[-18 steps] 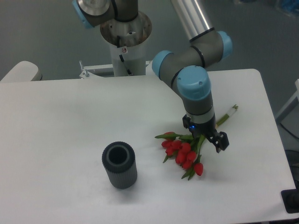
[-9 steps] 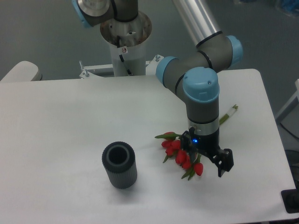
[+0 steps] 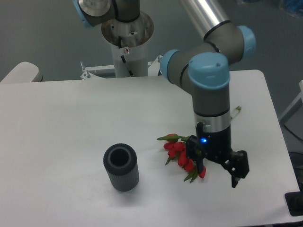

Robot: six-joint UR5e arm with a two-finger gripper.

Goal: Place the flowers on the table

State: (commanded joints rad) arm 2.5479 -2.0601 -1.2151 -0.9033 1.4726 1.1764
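Observation:
The flowers (image 3: 179, 148), red tulips with green leaves, lie flat on the white table (image 3: 71, 127) right of centre. Their stems run up and to the right behind my wrist, and a pale stem end (image 3: 236, 111) shows past it. My gripper (image 3: 219, 171) hangs above and in front of the blooms, open, with nothing between its fingers. One dark finger (image 3: 238, 168) shows to the right, the other overlaps the lower blooms. The wrist hides the middle of the bunch.
A dark grey ribbed cylinder vase (image 3: 121, 167) stands upright left of the flowers, open top facing up. The robot base (image 3: 127, 35) rises behind the table's far edge. The table's right edge (image 3: 280, 142) is close to the gripper.
My gripper has risen and drawn toward the camera and right, away from the flowers. The bunch stays lying in the same spot on the table.

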